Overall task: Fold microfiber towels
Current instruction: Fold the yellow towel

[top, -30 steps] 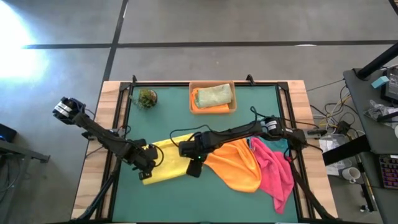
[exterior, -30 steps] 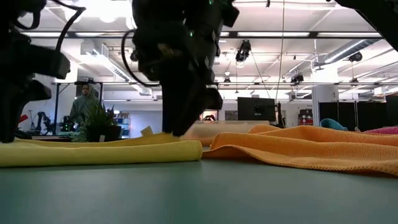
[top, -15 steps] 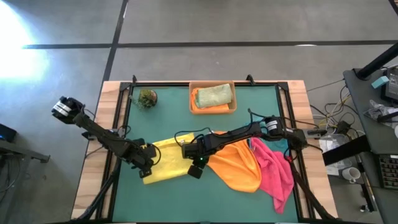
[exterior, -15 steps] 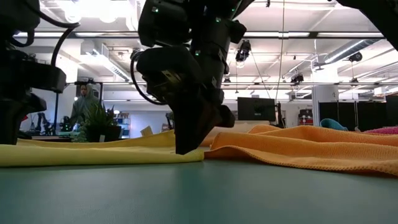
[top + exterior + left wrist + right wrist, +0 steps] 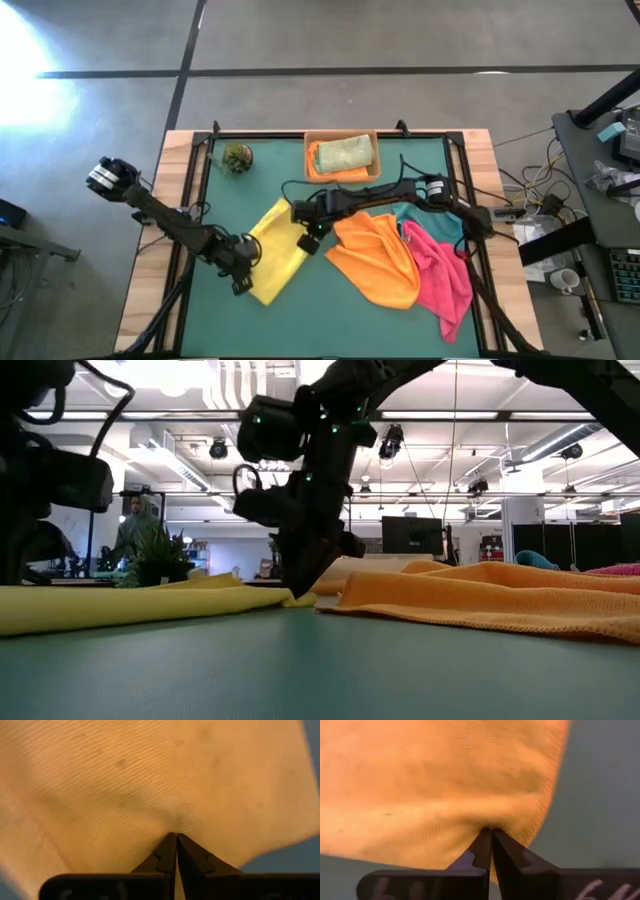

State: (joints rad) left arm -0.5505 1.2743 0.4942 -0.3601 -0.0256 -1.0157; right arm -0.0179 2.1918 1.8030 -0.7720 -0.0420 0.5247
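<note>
From above, the soft yellow microfiber towel point(image 5: 275, 250) lies slantwise on the green counter point(image 5: 330, 320), left of centre. The left gripper point(image 5: 243, 281) has its fingers clenched on the towel's near left corner; the right gripper point(image 5: 307, 237) grasps its far right corner. Just right of it lies the crumpled orange microfiber towel point(image 5: 378, 258), then the pink microfiber towel point(image 5: 442, 272), which overlaps a teal microfiber towel point(image 5: 432, 222) partly hidden under the right arm. At the far edge, the shallow tan rectangular tray point(image 5: 342, 176) holds an olive green folded towel point(image 5: 345, 152) on top of another orange cloth point(image 5: 332, 174). The small green plant ball point(image 5: 237, 157) sits left of the tray.

At counter level, the right gripper point(image 5: 300, 588) pinches the yellow towel's point(image 5: 120, 605) edge just off the counter, with the orange towel point(image 5: 480, 595) spreading to the right.

The left wrist view shows the fingers point(image 5: 167, 855) pressed together on yellow cloth point(image 5: 150, 780).

The right wrist view shows the fingers point(image 5: 482, 847) clamped on the yellow towel's point(image 5: 435, 785) hem, above the green counter point(image 5: 600, 795).
</note>
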